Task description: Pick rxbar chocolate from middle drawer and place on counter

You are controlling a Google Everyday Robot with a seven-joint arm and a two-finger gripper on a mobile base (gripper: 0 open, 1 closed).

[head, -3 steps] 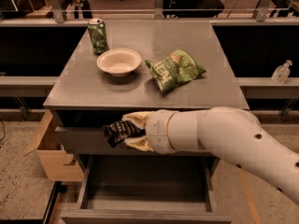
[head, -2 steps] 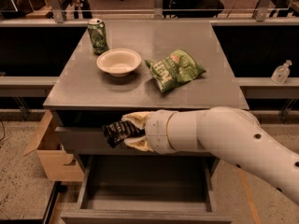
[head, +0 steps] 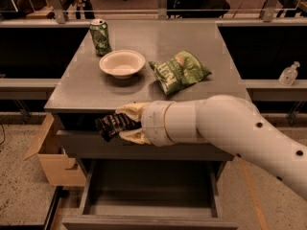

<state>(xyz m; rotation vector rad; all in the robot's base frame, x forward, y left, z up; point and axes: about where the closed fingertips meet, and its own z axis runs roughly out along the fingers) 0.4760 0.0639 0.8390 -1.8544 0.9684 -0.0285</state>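
View: camera view, looking down at the grey cabinet from the front.

Pincer [head: 121, 123]: at the front of the cabinet, left of centre, on the end of the white arm [head: 225, 128] that comes in from the right. Its two pale fingers [head: 130, 110] sit one above and one below the bar, closed onto it.

Rxbar chocolate [head: 111, 125]: held between those fingers. The dark wrapper sticks out to the left, tilted a little, in front of the shadowed gap under the top. It is off the drawer floor and not on the desk.

Middle drawer [head: 148, 188]: pulled well out at the bottom of the view. Its grey floor is bare where it shows, below the pincer.

Desk [head: 91, 87]: the flat grey top. The upper finger is level with its front edge.

On the desk: a green can [head: 100, 36] stands upright at the back left. A pale bowl [head: 122, 63] sits just in front and to the right of it. A crinkled green chip bag [head: 178, 71] lies to the right of the bowl, apart from it.

Around the cabinet: an open cardboard box [head: 53, 157] on the floor at the left, and a small clear bottle [head: 289, 74] on the right side ledge.

Change from a second ago: pincer and bar have risen a little and shifted slightly left. The upper finger was below the desk's front edge then and is level with it now. The grip on the bar looks the same.

Unchanged: can, bowl and chip bag lie where they were, and the drawer is out as far as before.
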